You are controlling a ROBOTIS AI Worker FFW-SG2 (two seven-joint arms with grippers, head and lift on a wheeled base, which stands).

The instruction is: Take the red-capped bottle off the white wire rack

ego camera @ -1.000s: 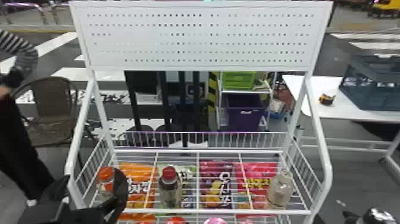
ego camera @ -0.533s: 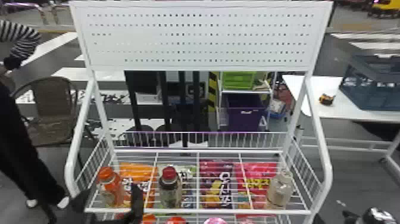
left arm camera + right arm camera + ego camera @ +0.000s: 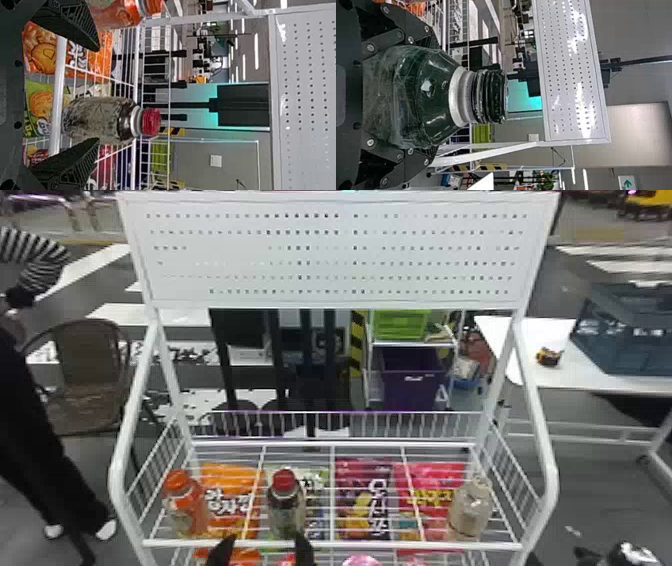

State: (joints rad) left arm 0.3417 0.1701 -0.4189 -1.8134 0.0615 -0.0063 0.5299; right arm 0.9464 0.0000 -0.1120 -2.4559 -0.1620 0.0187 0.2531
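The red-capped bottle (image 3: 286,510) upright on the white wire rack (image 3: 332,545), left end effector (image 3: 263,551) open before it

The bottle stands just behind the rack's front edge, left of that edge's middle. The left end effector is wide open and holds nothing; its fingertips are at the front edge, one short of the bottle's left side, the other close in front of its base. In the left wrist view the bottle shows between them, nearer one finger; contact I cannot tell.

Outward along the same edge, an orange-capped bottle (image 3: 185,510) stands near the front left corner and a pale bottle (image 3: 468,510) near the front right corner. Snack bags in orange (image 3: 232,487), green (image 3: 317,477), purple (image 3: 357,510) and pink (image 3: 440,490) show through the wires.

Beyond the front right corner, well apart from the red cap, the right end effector (image 3: 587,554) is closed around a dark green bottle (image 3: 425,95).
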